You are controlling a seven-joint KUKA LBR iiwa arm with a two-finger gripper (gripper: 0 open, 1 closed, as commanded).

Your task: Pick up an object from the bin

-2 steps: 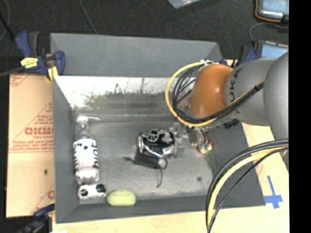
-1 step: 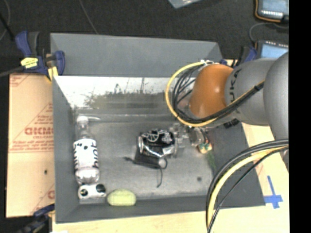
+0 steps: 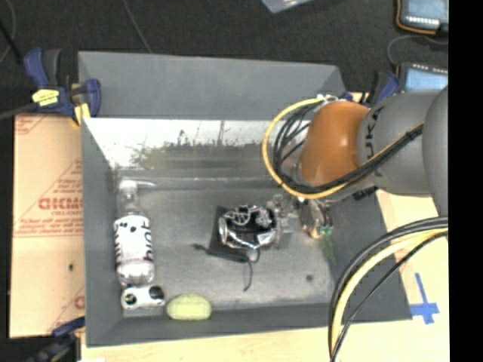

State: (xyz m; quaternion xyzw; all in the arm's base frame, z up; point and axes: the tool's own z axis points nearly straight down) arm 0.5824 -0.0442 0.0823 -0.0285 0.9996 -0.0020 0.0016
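Observation:
My gripper [image 3: 296, 217] hangs low in the right half of the bin, under the arm's orange cover. Right beside it on the left lies a black and silver tangled thing [image 3: 245, 229] with a thin black cord trailing toward the front; the gripper's left side is at its right edge, whether touching I cannot tell. A small green bit [image 3: 326, 234] shows just right of the gripper.
A clear plastic bottle [image 3: 133, 243] with a white and black label lies along the bin's left wall. In front of it sit a small white and black cap-like thing [image 3: 143, 298] and a yellow-green oval lump [image 3: 188, 307]. The arm and its cables cover the bin's right side.

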